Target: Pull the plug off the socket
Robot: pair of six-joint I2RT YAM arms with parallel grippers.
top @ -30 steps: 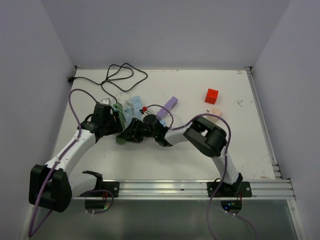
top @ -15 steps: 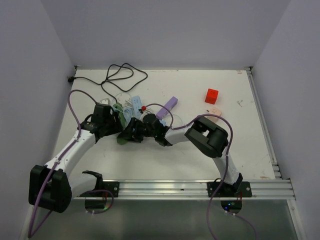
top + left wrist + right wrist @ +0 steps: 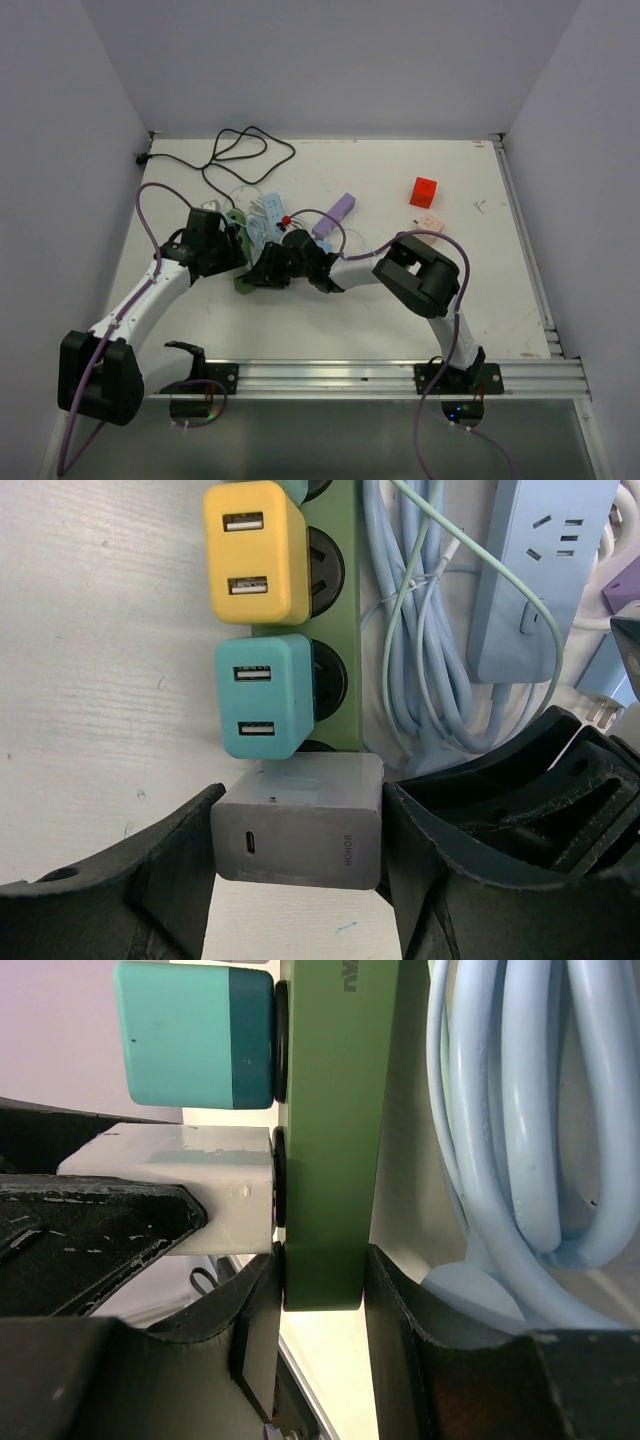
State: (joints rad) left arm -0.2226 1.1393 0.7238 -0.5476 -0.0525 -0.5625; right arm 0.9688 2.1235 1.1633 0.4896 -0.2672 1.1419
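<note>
At the near end of the green power strip, the right gripper clamps the strip's body, one finger on each long side. The grey HONOR charger sits pressed against the strip's end socket, pinched between the fingers of the left gripper. Next along the strip a teal USB charger is plugged in, then a yellow USB charger. On the strip's opposite side lies a light-blue cable coil, with a blue power strip just past it. Well beyond the strip, a black cable loops on the white table.
</note>
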